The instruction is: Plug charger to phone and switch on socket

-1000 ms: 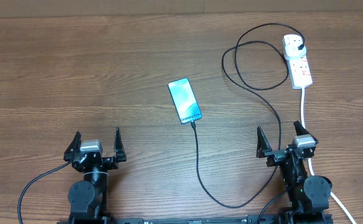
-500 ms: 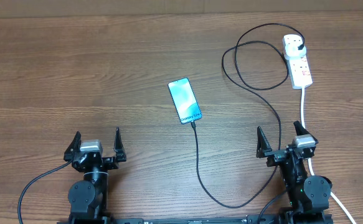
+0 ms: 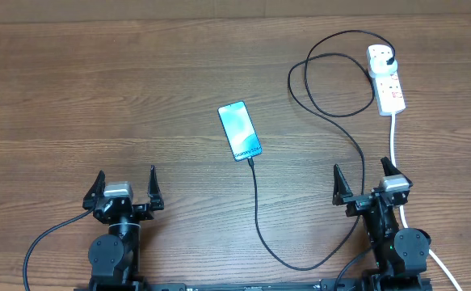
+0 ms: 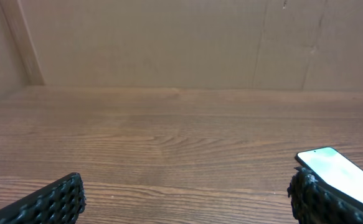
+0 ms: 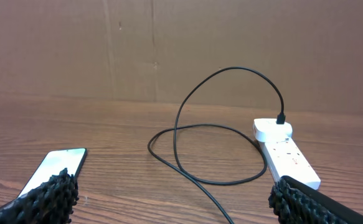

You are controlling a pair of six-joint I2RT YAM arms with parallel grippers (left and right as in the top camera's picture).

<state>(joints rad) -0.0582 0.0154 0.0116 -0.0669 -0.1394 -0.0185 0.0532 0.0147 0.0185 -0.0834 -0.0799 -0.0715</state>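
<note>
While both arms sit at the near edge of the wooden table, the left gripper is at the far left with its 2 fingers spread wide and nothing between them. In its wrist view the ribbed fingertips frame bare wood, with a corner of the phone showing at the right.

Near the middle of the table the phone lies flat, screen up and lit blue-teal, tilted slightly off square. It is well apart from both grippers. The charger meets the phone's near short edge, but whether its tip is seated cannot be told at this size. From there the thin black cable runs toward the near edge, curves right, climbs past the right arm, makes 1 loose loop and ends in a black plug.

The right gripper has its fingers apart and holds nothing. The cable passes beneath it.

At the far right the socket lies flat with the plug in its far end. Its thick white cord leads back toward the right arm. The switch position cannot be made out.
</note>
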